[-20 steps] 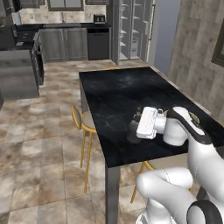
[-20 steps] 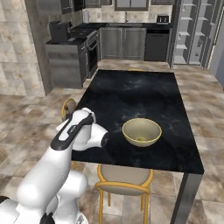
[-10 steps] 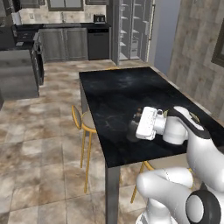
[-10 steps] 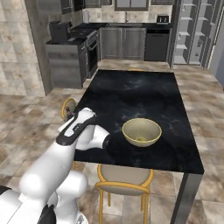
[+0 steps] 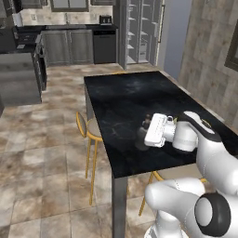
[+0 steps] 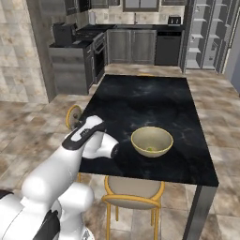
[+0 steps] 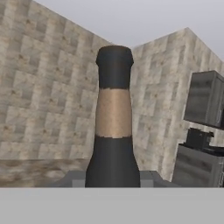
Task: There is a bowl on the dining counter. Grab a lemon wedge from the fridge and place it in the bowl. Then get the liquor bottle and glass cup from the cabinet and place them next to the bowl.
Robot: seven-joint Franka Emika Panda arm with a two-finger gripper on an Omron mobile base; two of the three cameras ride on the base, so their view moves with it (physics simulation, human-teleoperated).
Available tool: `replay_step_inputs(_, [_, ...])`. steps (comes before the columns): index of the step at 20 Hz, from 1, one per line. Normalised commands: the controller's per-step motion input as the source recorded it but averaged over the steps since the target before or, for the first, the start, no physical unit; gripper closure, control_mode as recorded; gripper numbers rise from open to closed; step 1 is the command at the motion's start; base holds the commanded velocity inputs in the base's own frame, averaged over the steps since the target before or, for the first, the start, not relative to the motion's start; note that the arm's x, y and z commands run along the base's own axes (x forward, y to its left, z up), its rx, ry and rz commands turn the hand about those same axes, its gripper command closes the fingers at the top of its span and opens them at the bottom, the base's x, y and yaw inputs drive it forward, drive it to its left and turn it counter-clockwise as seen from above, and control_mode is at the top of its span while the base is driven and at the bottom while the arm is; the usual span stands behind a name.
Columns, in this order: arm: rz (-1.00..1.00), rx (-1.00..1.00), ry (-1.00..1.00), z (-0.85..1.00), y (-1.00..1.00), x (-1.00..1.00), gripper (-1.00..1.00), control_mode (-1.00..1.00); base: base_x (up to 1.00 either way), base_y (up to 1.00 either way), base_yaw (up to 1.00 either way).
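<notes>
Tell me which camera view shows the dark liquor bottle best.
The hand view: the dark, thin-necked liquor bottle with its brownish band stands close up there. In the left base view just a dark shape shows beside the white hand.

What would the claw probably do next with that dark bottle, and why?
Probably lower the liquor bottle the last bit onto the dining counter and then let go. The claw is shut on the bottle, low over the black top, with the bowl beside it already holding the lemon wedge.
</notes>
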Motion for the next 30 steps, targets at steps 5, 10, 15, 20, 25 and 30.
replay_step_inputs(5, [-0.01, 0.00, 0.01, -0.13, -0.03, 0.00, 1.00, -1.00, 0.00, 0.00, 0.00])
replay_step_inputs(10, [0.00, 0.00, 0.00, -0.11, -0.01, 0.00, 1.00, -1.00, 0.00, 0.00, 0.00])
replay_step_inputs(15, [0.00, 0.00, 0.00, -0.09, -0.04, 0.04, 1.00, -1.00, 0.00, 0.00, 0.00])
replay_step_inputs(20, [0.00, 0.00, 0.00, -0.11, -0.06, 0.12, 1.00, -1.00, 0.00, 0.00, 0.00])
replay_step_inputs(25, [0.00, 0.00, 0.00, -0.11, -0.09, 0.20, 1.00, -1.00, 0.00, 0.00, 0.00])
replay_step_inputs(30, [0.00, 0.00, 0.00, -0.13, -0.08, 0.23, 1.00, -1.00, 0.00, 0.00, 0.00])
